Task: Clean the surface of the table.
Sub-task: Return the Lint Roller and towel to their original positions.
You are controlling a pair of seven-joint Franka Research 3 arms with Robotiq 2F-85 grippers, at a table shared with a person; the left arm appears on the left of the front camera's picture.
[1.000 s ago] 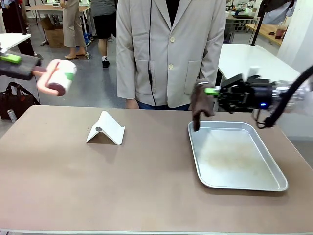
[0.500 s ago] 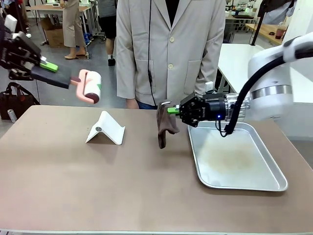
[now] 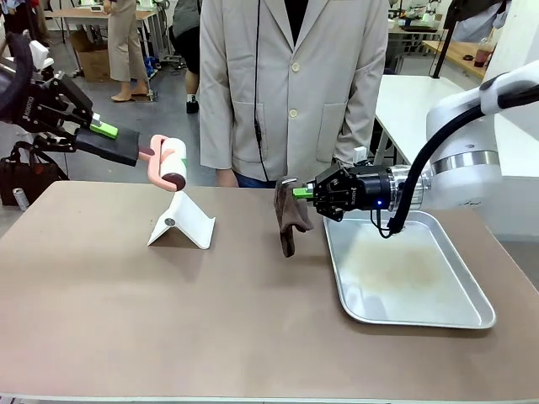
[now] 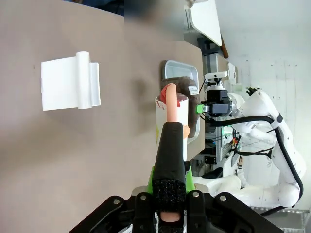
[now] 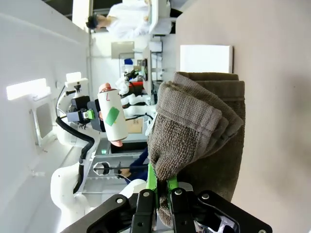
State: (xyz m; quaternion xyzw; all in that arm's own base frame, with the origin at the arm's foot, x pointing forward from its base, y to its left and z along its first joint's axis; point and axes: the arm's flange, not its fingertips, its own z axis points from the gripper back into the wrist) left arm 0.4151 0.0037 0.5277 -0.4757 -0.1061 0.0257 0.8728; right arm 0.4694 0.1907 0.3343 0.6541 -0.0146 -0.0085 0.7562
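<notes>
Both grippers are clamped on things above the table (image 3: 253, 328). Left gripper (image 3: 99, 130) grips the black handle of a lint roller (image 3: 168, 162), held in the air over the far-left part of the table, the roller head just above a white folded stand (image 3: 183, 222) that sits on the top near the far edge. Right gripper (image 3: 305, 193) pinches a brown towel (image 3: 289, 215), which hangs down folded, near the far edge and just left of a metal tray (image 3: 413, 273). That tray lies on the right half. A person in a pale jacket (image 3: 290, 84) stands at the far edge.

In the left wrist view the roller's handle (image 4: 170, 160) runs between the fingers (image 4: 144, 206).
</notes>
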